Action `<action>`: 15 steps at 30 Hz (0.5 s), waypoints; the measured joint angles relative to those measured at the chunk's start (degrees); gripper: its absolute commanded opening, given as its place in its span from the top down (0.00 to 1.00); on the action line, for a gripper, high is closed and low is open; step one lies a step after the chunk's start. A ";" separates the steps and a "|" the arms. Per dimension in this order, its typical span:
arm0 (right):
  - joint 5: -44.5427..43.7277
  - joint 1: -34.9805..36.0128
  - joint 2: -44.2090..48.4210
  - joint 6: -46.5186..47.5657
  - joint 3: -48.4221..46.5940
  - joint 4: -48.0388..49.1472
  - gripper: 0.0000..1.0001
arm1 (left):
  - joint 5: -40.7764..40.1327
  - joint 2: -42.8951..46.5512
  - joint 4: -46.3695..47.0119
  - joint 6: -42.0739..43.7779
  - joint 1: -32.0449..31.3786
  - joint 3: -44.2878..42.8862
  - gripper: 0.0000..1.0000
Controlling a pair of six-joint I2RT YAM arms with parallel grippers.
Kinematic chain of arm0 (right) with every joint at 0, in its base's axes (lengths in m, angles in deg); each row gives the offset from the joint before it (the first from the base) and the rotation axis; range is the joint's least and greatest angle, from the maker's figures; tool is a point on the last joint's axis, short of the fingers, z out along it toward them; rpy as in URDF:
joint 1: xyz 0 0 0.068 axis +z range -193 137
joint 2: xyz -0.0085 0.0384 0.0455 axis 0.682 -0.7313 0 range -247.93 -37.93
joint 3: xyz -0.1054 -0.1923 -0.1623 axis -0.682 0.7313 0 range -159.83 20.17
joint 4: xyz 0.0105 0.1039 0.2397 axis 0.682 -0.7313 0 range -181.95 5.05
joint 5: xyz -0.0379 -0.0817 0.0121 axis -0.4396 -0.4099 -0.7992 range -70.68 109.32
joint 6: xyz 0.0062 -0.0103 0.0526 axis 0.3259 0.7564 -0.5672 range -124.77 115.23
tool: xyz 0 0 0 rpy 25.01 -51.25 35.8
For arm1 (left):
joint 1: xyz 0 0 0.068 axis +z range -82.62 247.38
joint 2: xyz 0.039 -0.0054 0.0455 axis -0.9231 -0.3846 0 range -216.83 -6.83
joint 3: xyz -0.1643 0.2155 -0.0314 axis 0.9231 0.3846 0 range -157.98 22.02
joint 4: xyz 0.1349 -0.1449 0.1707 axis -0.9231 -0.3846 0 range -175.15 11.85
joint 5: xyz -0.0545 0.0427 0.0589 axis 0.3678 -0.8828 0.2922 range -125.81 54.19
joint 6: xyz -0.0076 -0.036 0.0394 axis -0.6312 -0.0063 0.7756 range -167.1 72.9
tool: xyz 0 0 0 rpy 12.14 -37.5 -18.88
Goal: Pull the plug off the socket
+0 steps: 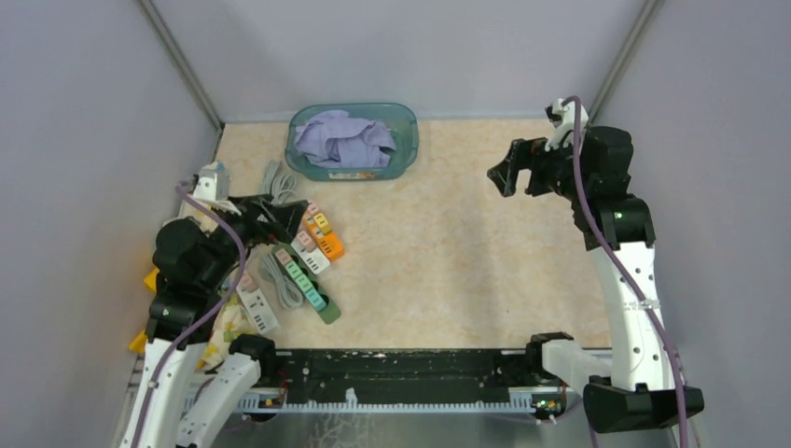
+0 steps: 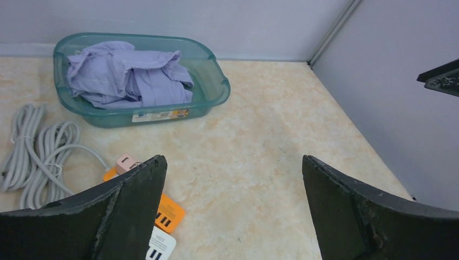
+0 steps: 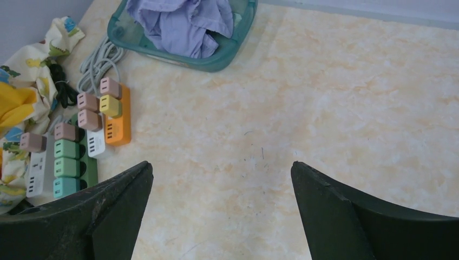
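A beige marbled table [image 1: 448,261] sits between plain grey walls. On its left side lie several power strips [image 1: 297,271] side by side, filled with coloured plugs. The orange power strip [image 3: 118,134] carries a pink plug [image 3: 110,86] and a yellow plug [image 3: 110,105]. The left gripper [image 2: 233,162] hangs over the far end of that cluster, jaws spread wide, holding nothing. The right gripper [image 3: 220,165] is raised at the far right, equally wide and empty. A teal basin [image 1: 407,140] of lavender cloth [image 1: 343,138] stands at the back.
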 measured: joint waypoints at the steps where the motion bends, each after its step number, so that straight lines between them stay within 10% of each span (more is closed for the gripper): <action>1: 0.44 -0.22 0.33 -0.24 0.09 0.07 0.01 | 0.98 0.83 0.04 -0.98 0.39 0.50 0.00; 15: 20.76 -1.57 5.16 17.20 18.36 3.82 0.01 | 11.47 5.60 1.07 -18.58 2.95 17.05 0.00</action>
